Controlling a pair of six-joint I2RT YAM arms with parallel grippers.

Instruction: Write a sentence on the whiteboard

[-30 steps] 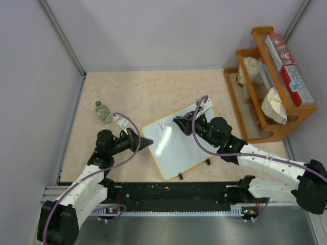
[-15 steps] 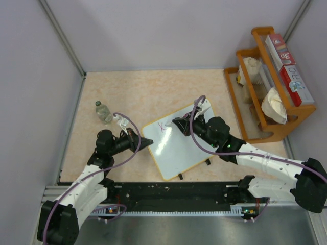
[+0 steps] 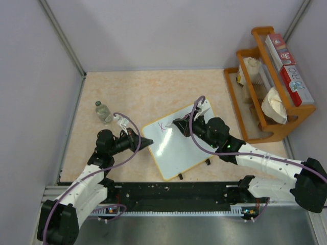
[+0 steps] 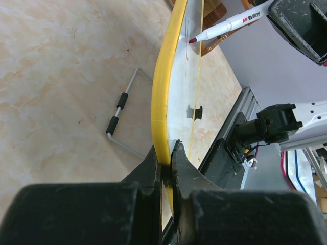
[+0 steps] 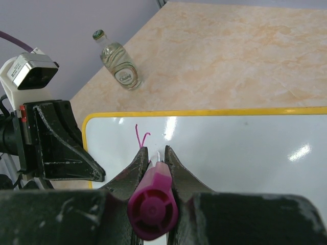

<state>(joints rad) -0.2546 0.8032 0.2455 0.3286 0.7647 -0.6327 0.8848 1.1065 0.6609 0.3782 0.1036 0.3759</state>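
Right wrist view has the right gripper (image 5: 154, 151) clamped on the marker (image 5: 153, 209) over the whiteboard (image 5: 245, 148) out on the table (image 5: 245, 51), the sentence (image 5: 139, 135) barely started, left gripper (image 4: 164, 150) pinching its yellow rim, so heavy pen pressure could skid it loose

One whiteboard (image 3: 176, 145) on one desk (image 3: 153, 92), bearing a single purple letter-like mark (image 5: 140, 137); two robot arms, the left arm (image 3: 84, 189) and the right arm (image 3: 265, 163); one marker (image 4: 230, 24); one small glass bottle (image 3: 103, 112); one wooden rack (image 3: 255, 87) holding two red-and-white boxes (image 3: 280, 51) (image 3: 296, 84) and what look like two pale bundles (image 3: 252, 66) (image 3: 276, 107); two black clips (image 3: 180, 176) (image 3: 208, 162) on the board's near edge; one wire stand (image 4: 121, 100) with two black sleeves.
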